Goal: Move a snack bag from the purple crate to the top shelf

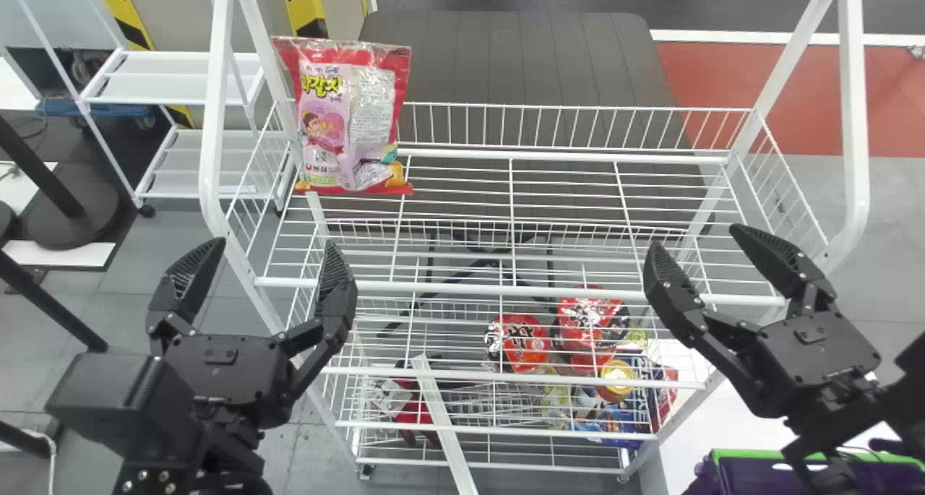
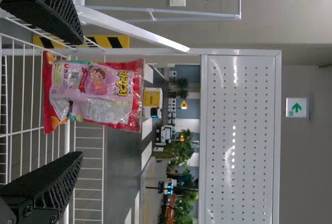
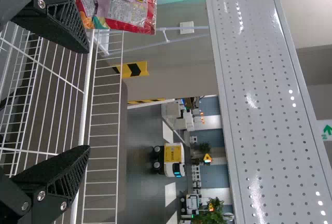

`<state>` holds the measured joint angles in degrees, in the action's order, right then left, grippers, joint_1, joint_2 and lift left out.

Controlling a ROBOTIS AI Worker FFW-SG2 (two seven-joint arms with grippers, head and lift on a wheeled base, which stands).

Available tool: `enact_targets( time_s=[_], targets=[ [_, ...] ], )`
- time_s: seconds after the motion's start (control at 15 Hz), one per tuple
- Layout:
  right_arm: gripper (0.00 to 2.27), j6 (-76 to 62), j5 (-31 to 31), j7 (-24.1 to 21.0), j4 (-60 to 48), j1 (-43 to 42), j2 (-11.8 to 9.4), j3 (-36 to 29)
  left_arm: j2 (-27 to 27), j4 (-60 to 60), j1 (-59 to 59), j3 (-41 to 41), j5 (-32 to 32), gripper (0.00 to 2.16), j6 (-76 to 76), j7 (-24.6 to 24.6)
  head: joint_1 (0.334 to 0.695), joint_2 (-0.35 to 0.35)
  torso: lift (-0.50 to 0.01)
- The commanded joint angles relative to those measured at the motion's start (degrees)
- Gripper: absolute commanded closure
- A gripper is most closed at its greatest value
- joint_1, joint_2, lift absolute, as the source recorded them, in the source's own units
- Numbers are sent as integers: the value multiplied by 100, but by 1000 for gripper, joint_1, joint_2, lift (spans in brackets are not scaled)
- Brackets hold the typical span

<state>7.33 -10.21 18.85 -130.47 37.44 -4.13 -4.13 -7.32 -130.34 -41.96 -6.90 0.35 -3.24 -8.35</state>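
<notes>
Wire shelf point(image 1: 470, 287) with one snack bag point(image 1: 350, 115), left gripper point(image 1: 270, 246) open, right gripper point(image 1: 697, 238) open

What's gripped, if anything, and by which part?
Nothing held: left gripper and right gripper are both open. The snack bag stands on the top shelf, toward its left end.

L arm point(image 1: 108, 397) & R arm point(image 1: 912, 383) blk, L w/ boxy housing, silver screws point(image 1: 143, 475). L pincer point(image 1: 274, 243) & R pincer point(image 1: 696, 237) also blk: tapered, ribbed fingers point(image 3: 67, 27), slim links point(image 1: 312, 365), sm. rounded inset point(image 1: 220, 355) atop ea.
</notes>
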Motion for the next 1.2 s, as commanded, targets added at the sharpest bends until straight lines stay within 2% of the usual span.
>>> enact_targets(
  time_s=[0.0, 0.2, 0.33, 1.13],
  targets=[
    [181, 1, -24, 5, -4, 9, 0, -9, -6, 9, -5, -4, 0, 36, -31, 0, 695, 11, 0],
    [181, -192, 2, -4, -4, 26, 0, -9, -6, 9, -5, -13, -9, 36, -31, -9, 695, 11, 0],
    [181, 36, 2, -171, -66, 35, 0, 18, -6, -9, -22, -13, -17, 36, -48, -9, 695, 7, -13],
    [181, 1, 2, -233, -110, 88, -18, 9, -6, -62, -75, -39, -44, 36, -101, -18, 695, -1, -61]
  ],
)
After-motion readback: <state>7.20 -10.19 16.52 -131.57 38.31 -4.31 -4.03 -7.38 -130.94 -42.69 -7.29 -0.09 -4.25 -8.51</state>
